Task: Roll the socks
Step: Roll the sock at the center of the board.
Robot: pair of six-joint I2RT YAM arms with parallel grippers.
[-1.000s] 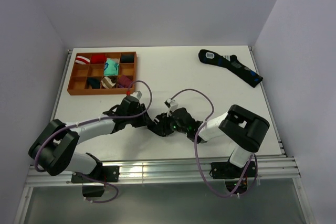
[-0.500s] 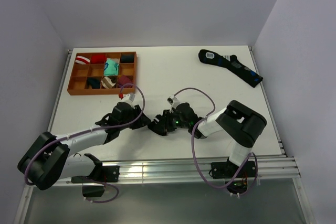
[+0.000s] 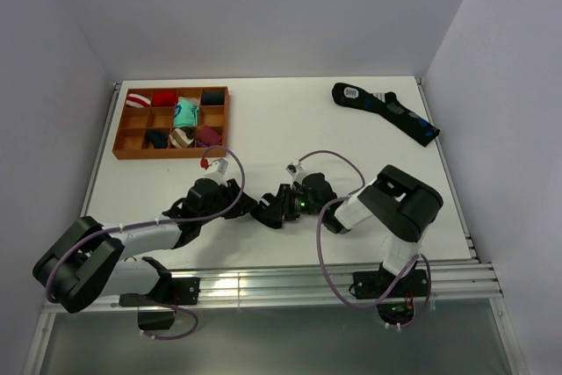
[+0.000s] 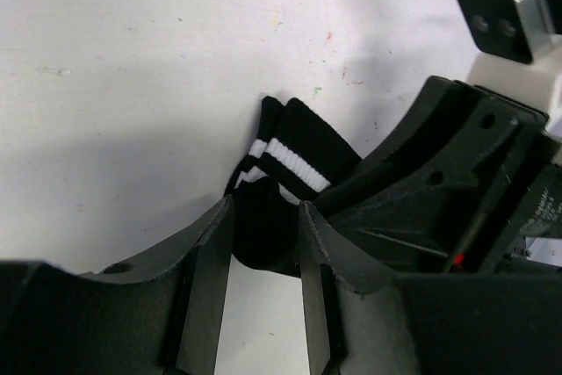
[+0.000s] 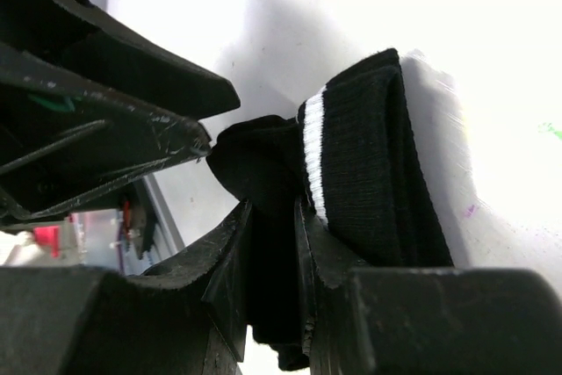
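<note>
The socks [image 3: 266,211] are a black knit bundle with two white cuff stripes, lying on the white table between my two grippers near the front middle. In the left wrist view the striped cuff [image 4: 294,151] is bunched up. A black fold of it fills the gap between my left gripper's [image 4: 263,212] fingertips. My left gripper [image 3: 248,206] comes in from the left. My right gripper [image 3: 279,206] meets it from the right. In the right wrist view my right gripper [image 5: 272,208] is shut on a bunched black fold, with the cuff [image 5: 369,147] beside it.
A brown wooden tray [image 3: 118,133] with small rolled sock bundles stands at the back left. A longer dark sock with blue marks [image 3: 386,111] lies at the back right. The two grippers are nearly touching; the right one's body [image 4: 457,182] fills the left wrist view's right side.
My left wrist has turned a little, with its fingertips about where they were. My right wrist has shifted slightly away from me. The socks stay pinched in my right gripper.
</note>
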